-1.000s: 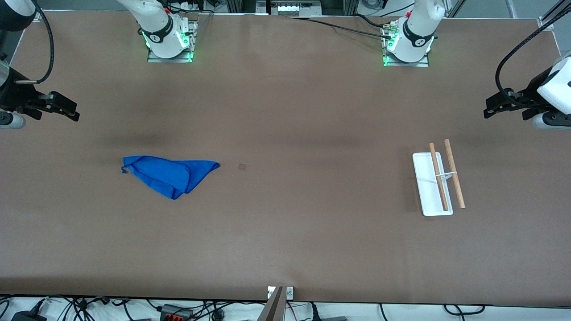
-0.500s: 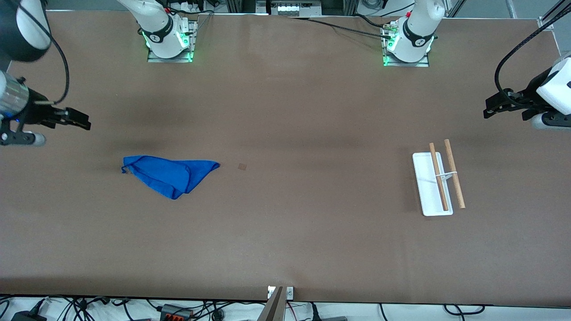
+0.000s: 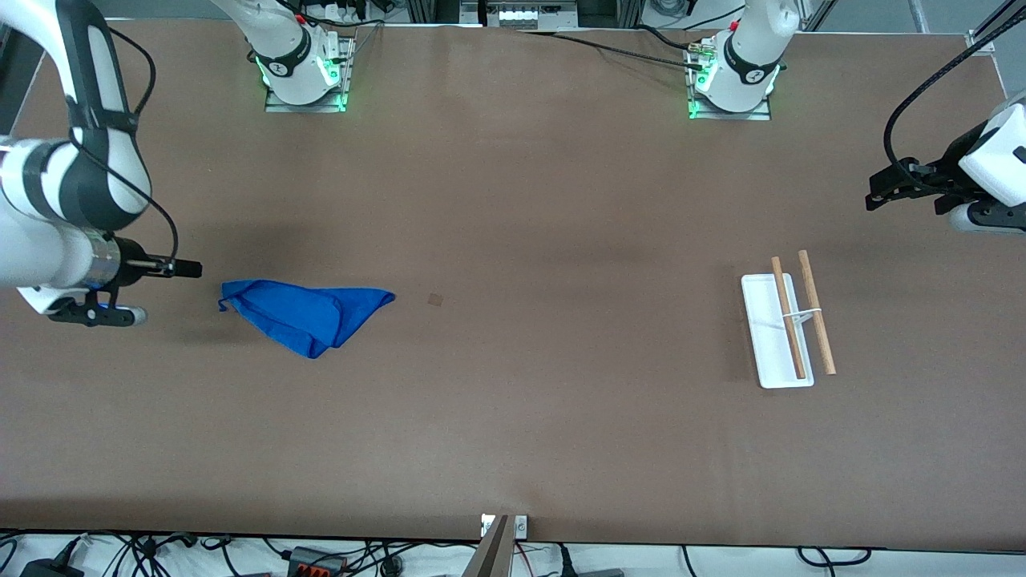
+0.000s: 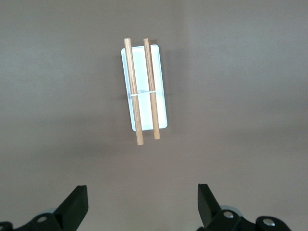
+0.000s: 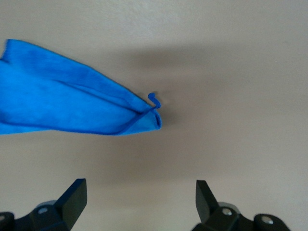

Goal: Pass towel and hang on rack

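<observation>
Your right claw [image 3: 188,268] has dropped beside the towel [image 3: 304,314], wide open, empty; closing early misses its corner. Left claw [image 3: 878,196], open, waits above the rack [image 3: 776,332] at the surface's edge.

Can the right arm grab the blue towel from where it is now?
Probably yes. The right gripper hangs open just beside the towel, toward the right arm's end of the table, and the towel's corner lies flat on the bare table with nothing between them. The left gripper waits near the rack.
</observation>
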Robot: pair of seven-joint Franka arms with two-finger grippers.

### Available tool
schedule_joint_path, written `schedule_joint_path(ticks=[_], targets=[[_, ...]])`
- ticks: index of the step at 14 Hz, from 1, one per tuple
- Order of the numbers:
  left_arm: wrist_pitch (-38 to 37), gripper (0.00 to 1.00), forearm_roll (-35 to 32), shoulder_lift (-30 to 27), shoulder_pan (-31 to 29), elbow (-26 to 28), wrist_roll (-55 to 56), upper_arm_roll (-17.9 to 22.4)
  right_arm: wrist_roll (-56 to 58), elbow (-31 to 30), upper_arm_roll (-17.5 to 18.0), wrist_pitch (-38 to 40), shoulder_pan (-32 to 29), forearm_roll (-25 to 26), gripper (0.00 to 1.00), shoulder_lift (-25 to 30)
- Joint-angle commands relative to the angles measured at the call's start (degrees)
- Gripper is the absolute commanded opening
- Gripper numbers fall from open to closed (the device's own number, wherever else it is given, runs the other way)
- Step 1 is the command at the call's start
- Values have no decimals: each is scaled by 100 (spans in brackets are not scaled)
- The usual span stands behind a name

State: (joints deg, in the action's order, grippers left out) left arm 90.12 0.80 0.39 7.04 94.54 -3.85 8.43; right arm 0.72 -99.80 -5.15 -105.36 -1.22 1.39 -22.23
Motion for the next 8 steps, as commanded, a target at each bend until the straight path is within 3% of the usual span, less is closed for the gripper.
schedule_joint_path(ticks=[1, 4, 8], targets=[[-65, 100, 25, -21, 26, -14, -125, 27, -45, 66, 23, -212, -202, -68, 100, -491], [-73, 100, 25, -21, 17, -14, -160, 36, 42, 66, 23, -222, -685, -1077, 100, -984], [-82, 100, 25, -21, 17, -14, -169, 36, 51, 75, 23, -283, -766, -1571, 100, -1248]])
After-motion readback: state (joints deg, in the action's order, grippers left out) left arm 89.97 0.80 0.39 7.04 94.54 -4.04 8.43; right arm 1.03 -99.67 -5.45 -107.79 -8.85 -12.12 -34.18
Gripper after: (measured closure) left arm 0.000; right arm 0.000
